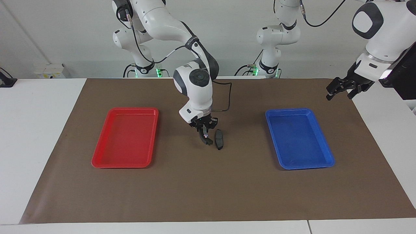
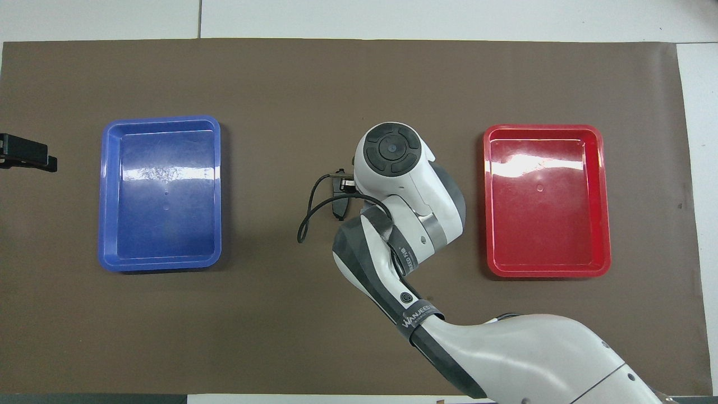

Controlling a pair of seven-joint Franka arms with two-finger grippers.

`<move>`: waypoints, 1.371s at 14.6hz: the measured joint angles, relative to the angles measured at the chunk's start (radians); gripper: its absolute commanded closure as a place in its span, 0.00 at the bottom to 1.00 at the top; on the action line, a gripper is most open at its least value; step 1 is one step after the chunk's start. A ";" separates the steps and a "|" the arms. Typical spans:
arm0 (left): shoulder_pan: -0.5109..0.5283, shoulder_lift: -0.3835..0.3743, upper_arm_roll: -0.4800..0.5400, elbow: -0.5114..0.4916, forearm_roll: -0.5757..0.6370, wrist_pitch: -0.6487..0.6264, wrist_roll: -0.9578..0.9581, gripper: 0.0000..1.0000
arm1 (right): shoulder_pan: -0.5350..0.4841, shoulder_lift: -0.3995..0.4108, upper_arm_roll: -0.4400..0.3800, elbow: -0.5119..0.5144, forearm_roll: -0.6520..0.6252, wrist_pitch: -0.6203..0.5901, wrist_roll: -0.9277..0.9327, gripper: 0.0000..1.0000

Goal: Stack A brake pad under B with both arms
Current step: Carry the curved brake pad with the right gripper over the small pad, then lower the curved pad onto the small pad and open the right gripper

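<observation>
1. Since the right pincer is clamped together on a dark curved piece that I take for B, the step in hand looks like setting B onto the A brake pad. The pad lies flat on the brown mat mid-counter, just beside the hanging piece toward the left arm's end.
2. To do it well, the right arm should shift B sideways until it is squarely over the pad and turn it so the two curves run the same way. It should then lower B gently and let go only once B rests on the pad, so the pad is not pushed aside.
3. I cannot tell whether B's lower tip touches the mat.
4. From overhead the right arm's wrist and cable cover the grip and the held piece, but most of the pad shows. B's silvery strip and notch cannot be made out in either view.
5. Well apart toward either end of the counter lie the red tray and the blue tray, with nothing in them.
6. The left pincer waits raised over the mat's edge by the blue tray, fingers apart and holding nothing.
</observation>
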 measured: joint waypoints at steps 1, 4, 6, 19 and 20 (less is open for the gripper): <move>-0.001 0.000 -0.003 0.004 0.008 -0.005 0.000 0.02 | 0.011 0.015 0.000 0.010 0.000 0.020 0.015 1.00; -0.001 -0.009 -0.011 0.007 0.012 -0.018 0.001 0.02 | 0.032 0.051 0.000 0.030 0.000 0.071 0.031 1.00; -0.002 -0.015 -0.013 0.007 0.012 -0.050 0.000 0.02 | 0.043 0.071 0.000 0.035 0.000 0.093 0.031 1.00; -0.002 -0.026 -0.015 0.007 0.012 -0.077 0.000 0.01 | 0.053 0.116 0.000 0.043 0.000 0.134 0.031 1.00; -0.001 -0.026 -0.015 0.007 0.012 -0.077 0.000 0.01 | 0.055 0.117 0.000 0.043 0.000 0.135 0.031 1.00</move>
